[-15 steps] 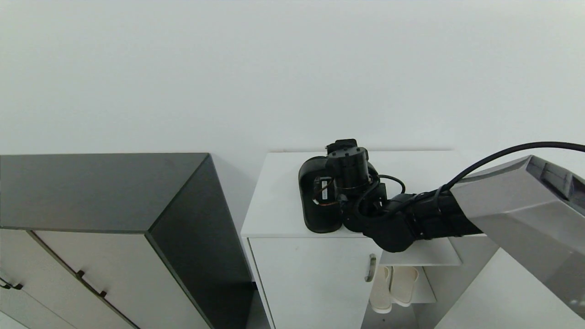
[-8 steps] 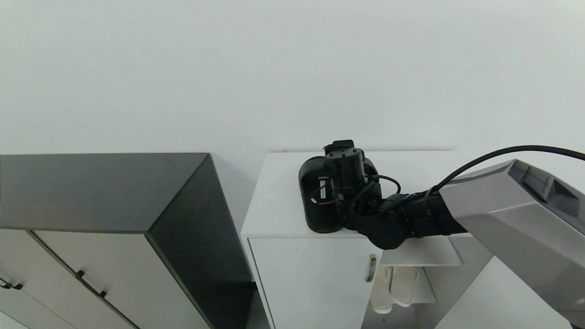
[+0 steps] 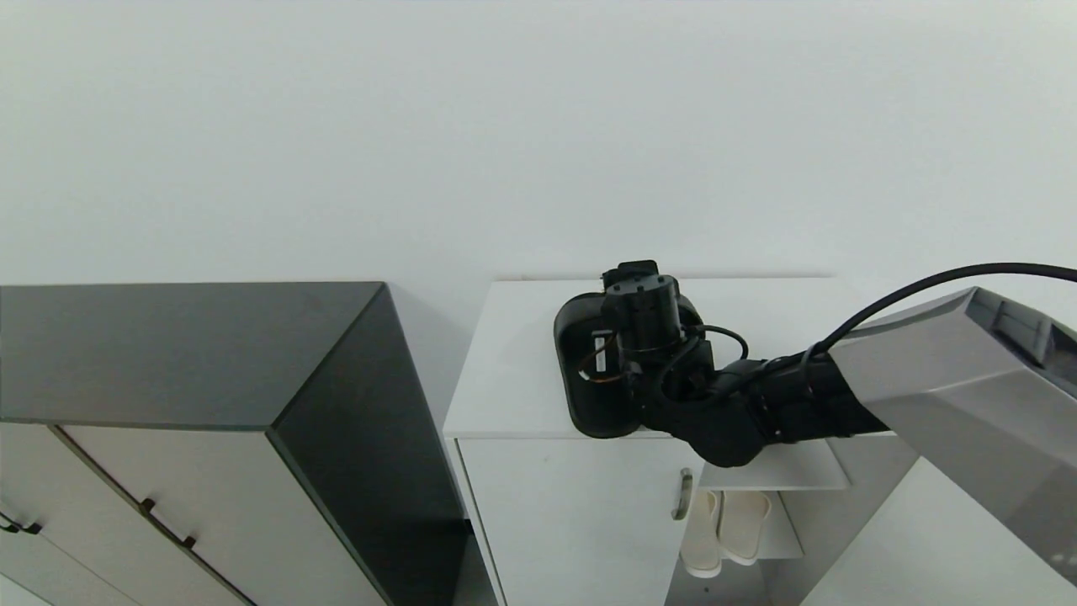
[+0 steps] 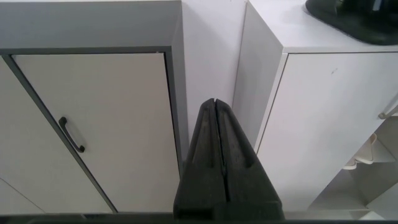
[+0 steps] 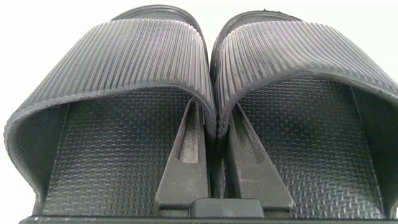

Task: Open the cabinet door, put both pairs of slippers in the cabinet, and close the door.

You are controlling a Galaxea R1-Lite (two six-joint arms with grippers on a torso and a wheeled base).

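White wall (image 3: 538,126) backs a low white cabinet (image 3: 505,370), with a dark-topped grey cabinet (image 3: 185,353) just beside it on the robot's left. The black slippers (image 3: 580,379) lie side by side on the white cabinet's top, near its front edge. The right arm (image 3: 757,412) reaches over that top from the right. The right jaws go in one to each shoe and are clenched on the two inner walls where the pair meets (image 5: 213,93). This grip most likely serves to bind both shoes into one piece, so a single arm can carry them. On the cabinet's right side the compartment stands open, and the white slippers (image 3: 724,526) already lie on a shelf (image 3: 782,539) inside it. The black pair is thus the last to go in (the shelf above looks free). The door (image 3: 572,522) on the left side is shut, with its handle (image 3: 683,492) at the inner edge. The left jaws are pressed together on nothing and hang low in front of the gap between the two cabinets, well clear of the right arm's path.

Against the frame a second ago, the black pair sits slightly nearer the front edge and a touch to the right, drawn that way by the wrist. The white pair and the doors lie as they did
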